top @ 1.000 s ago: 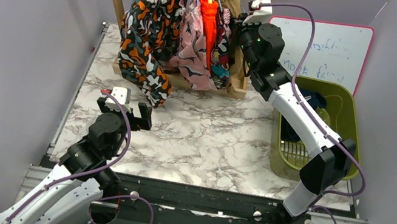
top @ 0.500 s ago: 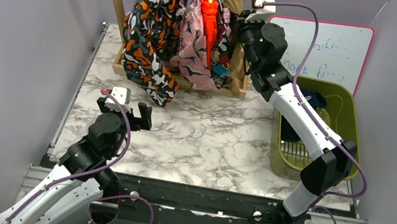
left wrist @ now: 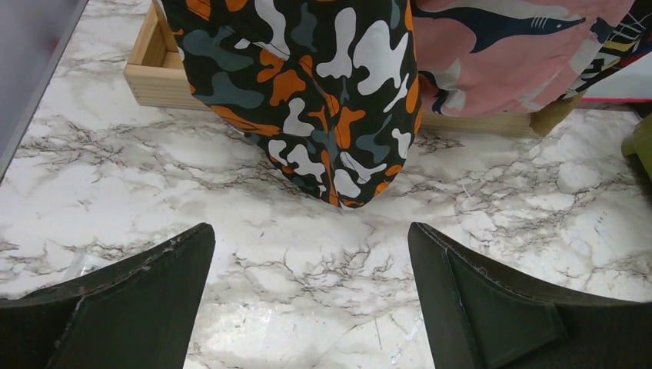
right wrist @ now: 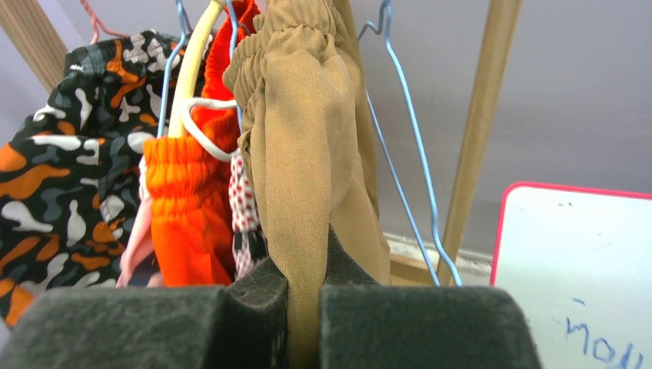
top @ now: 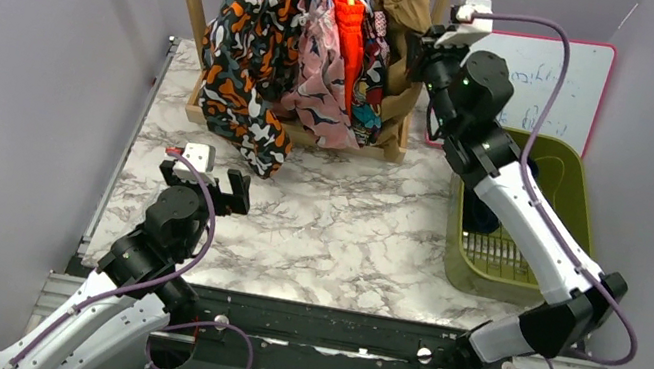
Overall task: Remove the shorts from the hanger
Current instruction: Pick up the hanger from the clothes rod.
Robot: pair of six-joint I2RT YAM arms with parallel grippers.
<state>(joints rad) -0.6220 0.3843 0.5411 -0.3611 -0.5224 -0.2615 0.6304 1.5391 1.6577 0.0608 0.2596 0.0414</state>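
The right claw (right wrist: 304, 301) is clamped on the hanging tan shorts (right wrist: 304, 146); the left claw (left wrist: 307, 304) stands apart above the counter (left wrist: 507, 192).

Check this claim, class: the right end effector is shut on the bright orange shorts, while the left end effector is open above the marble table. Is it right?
No. The right end effector is shut on the tan shorts, not the orange shorts beside them; the right wrist view shows it. The left end effector is open above the marble table.
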